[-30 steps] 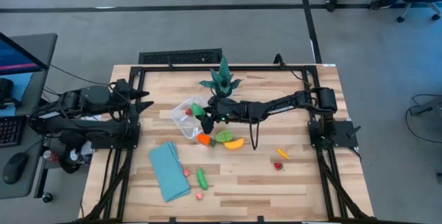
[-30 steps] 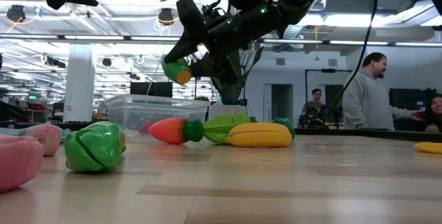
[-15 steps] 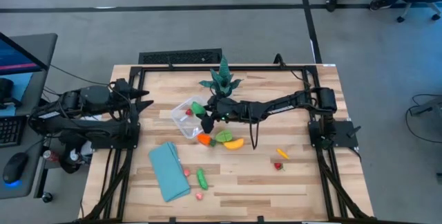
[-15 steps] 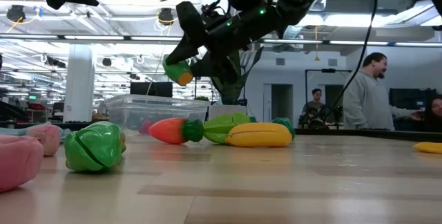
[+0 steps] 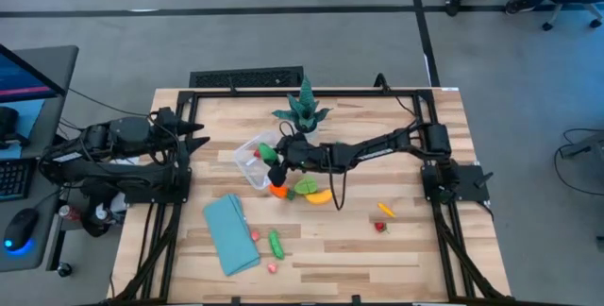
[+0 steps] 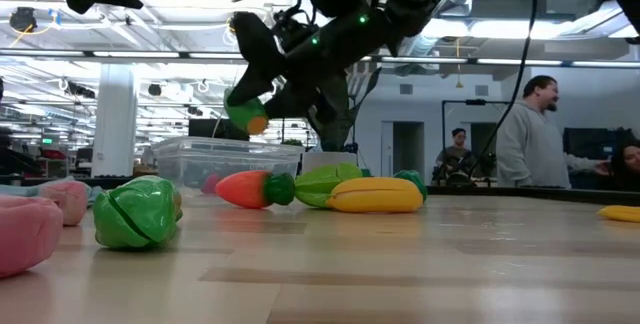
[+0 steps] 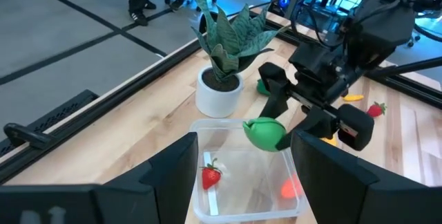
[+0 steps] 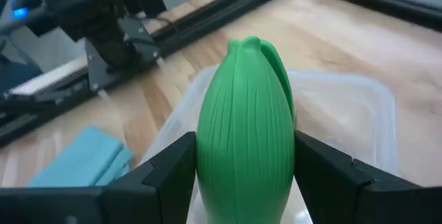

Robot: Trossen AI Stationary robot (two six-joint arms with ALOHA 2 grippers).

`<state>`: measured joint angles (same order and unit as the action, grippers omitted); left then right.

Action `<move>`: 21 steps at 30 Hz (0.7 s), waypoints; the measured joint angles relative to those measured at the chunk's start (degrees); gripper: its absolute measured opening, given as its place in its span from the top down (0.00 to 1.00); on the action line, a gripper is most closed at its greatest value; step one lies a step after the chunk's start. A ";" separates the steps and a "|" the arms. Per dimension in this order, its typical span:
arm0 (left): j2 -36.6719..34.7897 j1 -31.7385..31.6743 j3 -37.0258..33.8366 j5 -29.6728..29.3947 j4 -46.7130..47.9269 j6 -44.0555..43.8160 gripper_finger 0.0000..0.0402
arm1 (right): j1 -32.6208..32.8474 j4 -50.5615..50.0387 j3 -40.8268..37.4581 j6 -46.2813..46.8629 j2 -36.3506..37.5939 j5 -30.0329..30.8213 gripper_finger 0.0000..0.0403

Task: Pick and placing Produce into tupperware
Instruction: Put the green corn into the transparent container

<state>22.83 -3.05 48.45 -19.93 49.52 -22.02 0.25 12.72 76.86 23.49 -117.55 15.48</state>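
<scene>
The right gripper (image 6: pixel 250 104) pinches a green, orange-tipped vegetable (image 8: pixel 245 137) in the air just above the tupperware (image 7: pixel 228 182), which holds a strawberry (image 7: pixel 210 176). Beside the container on the table (image 5: pixel 415 240) lie a carrot (image 6: pixel 245 188) and a yellow piece (image 6: pixel 375 195). The left gripper (image 5: pixel 193 136) waits spread open at the table's left edge.

A spiky teal plant in a white pot (image 5: pixel 303 110) and a folded light-blue cloth (image 5: pixel 230 233).
</scene>
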 joint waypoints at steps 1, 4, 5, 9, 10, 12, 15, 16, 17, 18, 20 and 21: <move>0.00 0.00 0.00 0.01 0.00 0.00 0.44 | 0.00 -0.06 0.00 0.00 -0.03 0.11 0.47; 0.00 0.02 0.00 0.01 0.02 0.00 0.44 | -0.08 -0.61 0.02 -0.11 -0.03 0.94 0.47; 0.00 0.01 0.00 0.00 0.02 0.00 0.44 | -0.25 -0.83 0.02 -0.16 -0.03 0.92 0.47; 0.00 0.02 0.00 0.01 0.04 0.02 0.44 | -0.48 -0.87 0.02 -0.14 -0.03 1.05 0.46; 0.00 0.01 0.00 0.01 0.04 0.02 0.44 | -0.45 -1.10 0.02 -0.16 -0.03 1.02 0.46; 0.00 0.00 0.00 0.01 0.04 0.03 0.44 | -0.36 -1.34 0.02 -0.14 -0.03 0.92 0.46; 0.00 0.01 0.00 0.01 0.04 0.10 0.44 | -0.34 -1.64 0.02 -0.14 -0.03 0.86 0.46; 0.00 0.02 0.00 0.01 0.04 0.11 0.44 | -0.36 -1.62 0.02 -0.14 -0.03 0.88 0.46; 0.00 0.02 0.00 0.01 0.07 0.20 0.44 | -0.38 -1.60 0.02 -0.12 -0.03 0.88 0.46; 0.00 0.00 0.00 0.01 0.07 0.26 0.44 | -0.39 -1.57 0.02 -0.09 -0.03 0.89 0.46; 0.00 0.00 0.00 0.01 0.07 0.28 0.44 | -0.39 -1.58 0.02 -0.03 -0.03 0.88 0.46; 0.00 0.01 0.00 0.01 0.07 0.30 0.44 | -0.39 -1.58 0.02 -0.03 -0.03 0.87 0.46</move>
<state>22.83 -3.04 48.45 -19.92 49.58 -21.72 -0.14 11.14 76.88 23.46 -117.58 16.35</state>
